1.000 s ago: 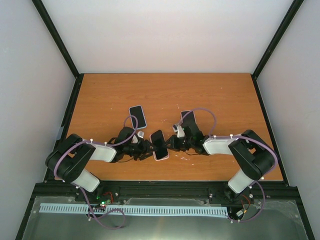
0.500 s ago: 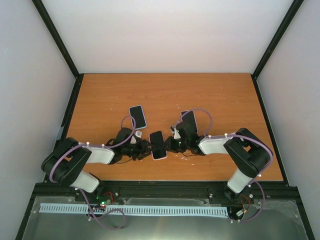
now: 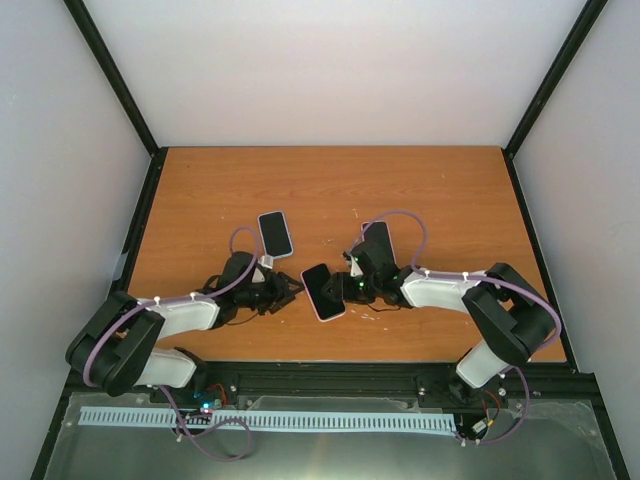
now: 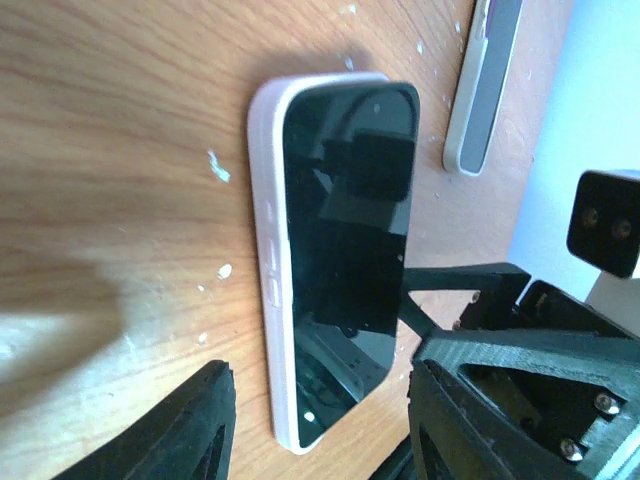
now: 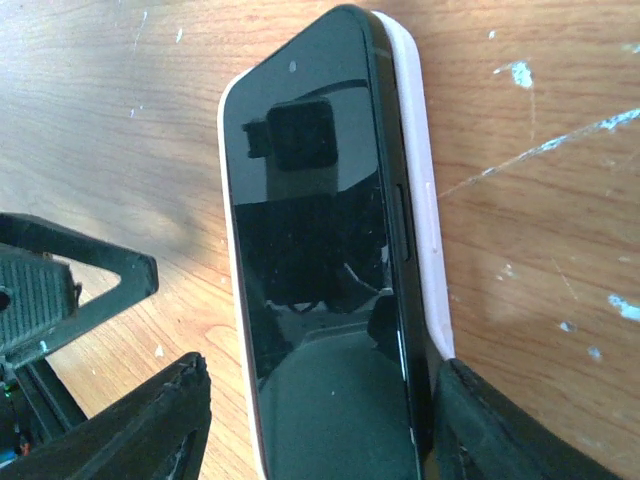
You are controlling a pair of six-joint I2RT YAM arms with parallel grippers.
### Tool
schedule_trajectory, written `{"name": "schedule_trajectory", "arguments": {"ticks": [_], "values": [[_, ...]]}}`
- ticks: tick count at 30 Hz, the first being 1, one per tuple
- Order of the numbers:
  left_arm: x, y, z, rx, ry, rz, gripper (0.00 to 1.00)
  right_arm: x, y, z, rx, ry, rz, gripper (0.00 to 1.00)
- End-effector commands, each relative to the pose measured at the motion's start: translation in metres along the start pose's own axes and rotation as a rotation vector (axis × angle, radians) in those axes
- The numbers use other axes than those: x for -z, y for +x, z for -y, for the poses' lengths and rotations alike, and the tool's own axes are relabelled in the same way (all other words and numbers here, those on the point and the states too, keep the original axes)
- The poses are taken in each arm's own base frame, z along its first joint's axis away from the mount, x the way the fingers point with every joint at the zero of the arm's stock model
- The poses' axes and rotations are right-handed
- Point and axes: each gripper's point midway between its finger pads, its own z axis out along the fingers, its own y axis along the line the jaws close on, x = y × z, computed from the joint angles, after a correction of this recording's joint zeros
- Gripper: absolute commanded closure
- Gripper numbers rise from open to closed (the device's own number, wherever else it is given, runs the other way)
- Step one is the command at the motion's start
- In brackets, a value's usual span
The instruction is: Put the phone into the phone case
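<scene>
The phone (image 3: 323,291) lay screen up on the wooden table (image 3: 450,200), toward 6 o'clock from the table's centre, inside the pale phone case (image 4: 265,290). In the right wrist view one long edge of the phone showed its black side and a button above the case rim, so on that side it seemed not quite pressed home, though the angle made this hard to judge.

The left gripper (image 3: 288,293) sat at 9 o'clock from the phone, low over the wood, with its fingers (image 4: 200,420) spread wide and holding nothing. The phone's near end reached in between them without touching either one.

The right gripper (image 3: 347,287) sat at 3 o'clock from the phone, also spread apart, with its fingers on either side of the phone's other end. One finger (image 5: 500,430) lay just beside the case's edge, perhaps touching it, while the other stood clear of the phone.

A second phone (image 3: 275,234) lay flat at 11 o'clock from the cased one, well apart. A third handset (image 3: 378,238) lay at 1 o'clock, partly under the right arm.
</scene>
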Motion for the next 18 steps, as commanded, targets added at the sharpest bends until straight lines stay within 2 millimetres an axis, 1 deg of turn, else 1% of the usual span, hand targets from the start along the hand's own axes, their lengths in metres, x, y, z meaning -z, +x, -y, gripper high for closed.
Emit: {"name": "schedule_trajectory", "arguments": {"ticks": [1,4,12,18], "values": [[0.006,-0.010,-0.002,-0.023,-0.003,0.026,0.52,0.008,-0.008,-0.004,-0.004,-0.013,0.016,0.36],[0.005,-0.014,0.000,-0.030,-0.008,0.030,0.52,0.011,-0.012,-0.006,-0.008,-0.025,0.028,0.32],[-0.004,-0.018,0.000,-0.028,-0.005,0.010,0.52,0.018,-0.023,0.000,-0.013,-0.019,0.053,0.27],[-0.013,-0.019,0.002,-0.029,0.013,-0.015,0.53,0.011,-0.025,0.005,-0.006,-0.008,0.038,0.25]]}}
